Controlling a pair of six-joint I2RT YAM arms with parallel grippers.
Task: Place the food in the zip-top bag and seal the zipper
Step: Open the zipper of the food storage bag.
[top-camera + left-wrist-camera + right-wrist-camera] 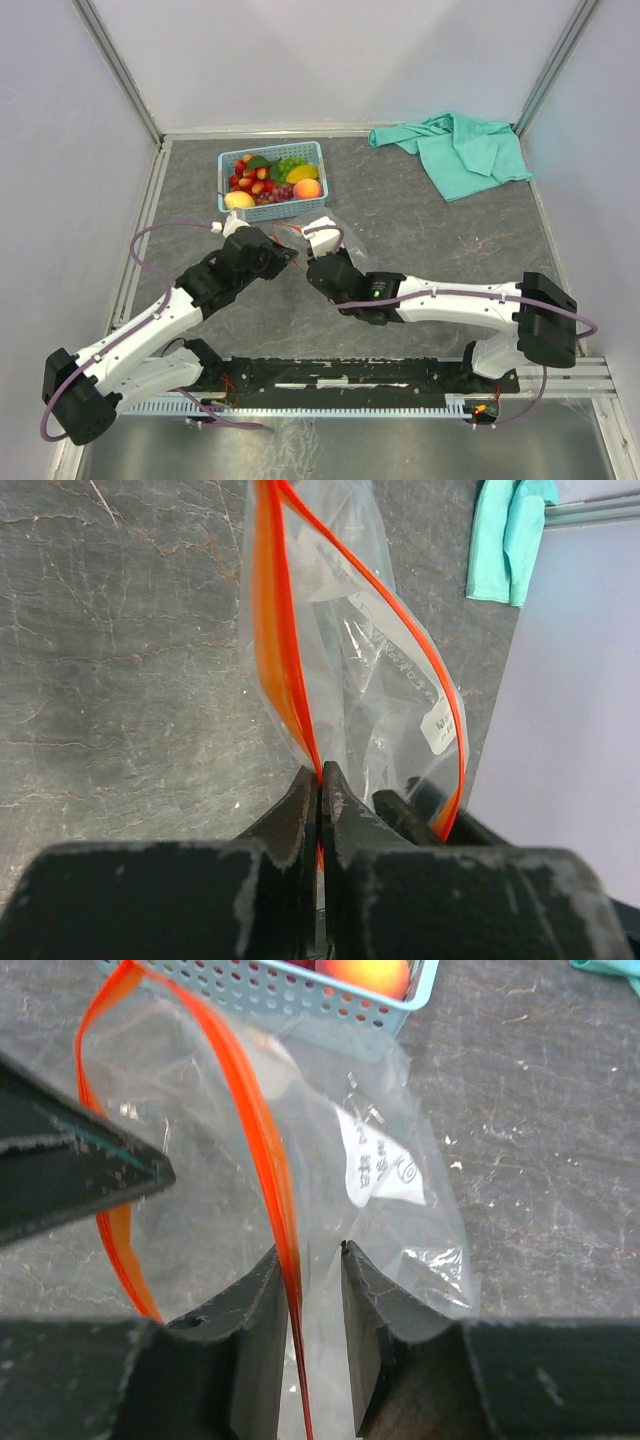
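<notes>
Near ctr of table (450, 260), just in front of basket (290, 211): zip-top bag (345, 232), clear and crinkly, mouth gaping, btwn the two grippers; white label on its film. Left gripper (320, 777) clenched tight on zipper (283, 650); pads pressed together w/ red-orange strip of one lip pinched btwn them; other lip bowing away in a wide curve in the left wrist view. Right gripper (308, 1252) released; jaws standing apart w/ one strip of the zipper running through the gap, not squeezed; bag film just beyond fingertips. Food (272, 178) in the light blue basket, toward far-left part of table: red strawberries w/ green leaves, green and purple grapes, yellow lemon, orange-pink peach; apart from bag. Teal cloth (460, 150) crumpled by far-right corner, well apart from bag and basket.
</notes>
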